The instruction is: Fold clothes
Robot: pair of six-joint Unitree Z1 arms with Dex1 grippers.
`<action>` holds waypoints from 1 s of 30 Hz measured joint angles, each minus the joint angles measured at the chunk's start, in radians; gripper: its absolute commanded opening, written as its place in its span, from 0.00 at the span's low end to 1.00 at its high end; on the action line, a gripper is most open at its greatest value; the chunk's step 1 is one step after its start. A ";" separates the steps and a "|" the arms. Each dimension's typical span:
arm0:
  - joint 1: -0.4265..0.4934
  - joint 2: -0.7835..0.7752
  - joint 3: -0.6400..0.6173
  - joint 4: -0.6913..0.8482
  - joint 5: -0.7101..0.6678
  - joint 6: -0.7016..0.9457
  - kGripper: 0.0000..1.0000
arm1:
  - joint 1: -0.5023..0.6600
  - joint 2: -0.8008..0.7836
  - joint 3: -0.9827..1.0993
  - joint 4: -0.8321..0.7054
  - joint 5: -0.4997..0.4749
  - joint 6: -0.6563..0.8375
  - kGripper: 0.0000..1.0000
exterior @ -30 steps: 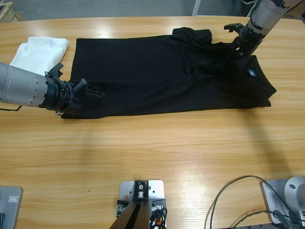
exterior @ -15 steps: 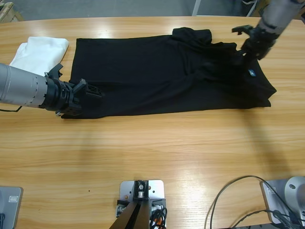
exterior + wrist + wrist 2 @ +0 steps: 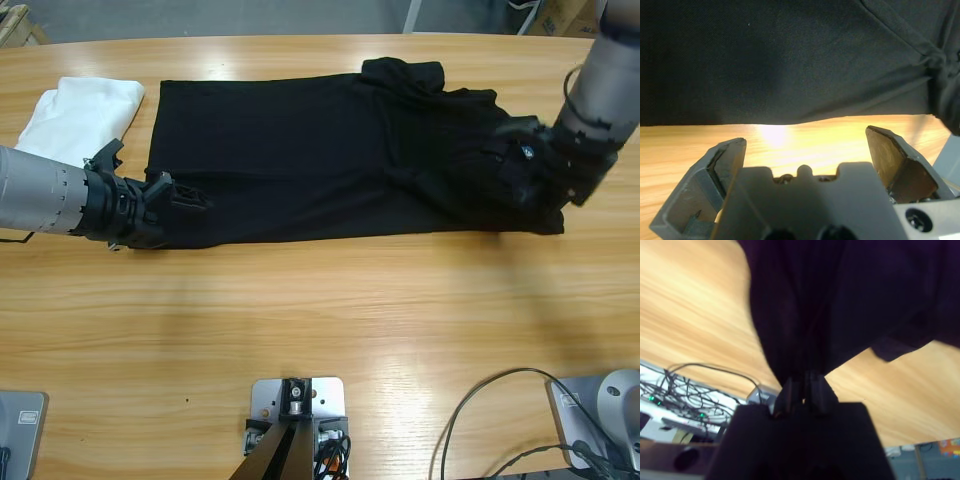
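The clothes, a black polo shirt (image 3: 300,160), lie spread lengthwise across the far half of the table, collar end to the right. My left gripper (image 3: 185,197) is at the shirt's near left corner. In the left wrist view my left gripper (image 3: 805,142) is open, with the shirt's hem (image 3: 790,75) just ahead of the jaws and bare wood between them. My right gripper (image 3: 525,170) is at the shirt's right end beside the small white logo (image 3: 527,152). The right wrist view has my right gripper (image 3: 802,380) shut on a bunch of the black fabric (image 3: 805,305).
A white folded garment (image 3: 85,110) lies at the far left, just behind my left arm. The wooden table (image 3: 350,320) stretches bare toward the front. Cables (image 3: 480,420) run over the front right corner.
My right gripper has moved from the shirt's far right edge toward the front, now shut on fabric beside the logo; the shirt's right end has bunched. My left gripper has shifted slightly left.
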 measured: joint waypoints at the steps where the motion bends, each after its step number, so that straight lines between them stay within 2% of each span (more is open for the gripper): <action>1: 0.000 -0.002 0.001 0.000 0.000 0.000 0.95 | 0.000 0.008 0.022 -0.014 -0.002 0.009 1.00; 7: 0.000 -0.010 0.009 0.000 0.000 -0.001 0.95 | -0.033 0.026 0.036 -0.142 -0.072 0.026 1.00; 16: 0.000 -0.011 0.027 -0.020 0.000 -0.006 0.95 | -0.033 0.024 -0.059 -0.109 -0.094 0.038 0.99; 20: 0.000 -0.012 0.032 -0.026 0.000 -0.008 0.95 | -0.046 0.024 -0.060 -0.084 -0.092 0.083 0.85; 22: 0.000 -0.012 0.034 -0.027 0.000 -0.008 0.95 | -0.070 0.024 -0.060 -0.081 -0.080 0.114 0.83; 23: 0.000 -0.013 0.034 -0.027 0.000 -0.008 0.95 | -0.086 0.024 -0.059 -0.081 -0.066 0.132 0.77; 28: 0.000 -0.014 0.034 -0.028 0.000 -0.010 0.95 | -0.139 0.023 -0.017 -0.120 0.036 0.266 0.74; 30: 0.000 -0.014 0.034 -0.028 0.000 -0.010 0.95 | -0.140 0.013 -0.006 -0.133 0.076 0.350 0.68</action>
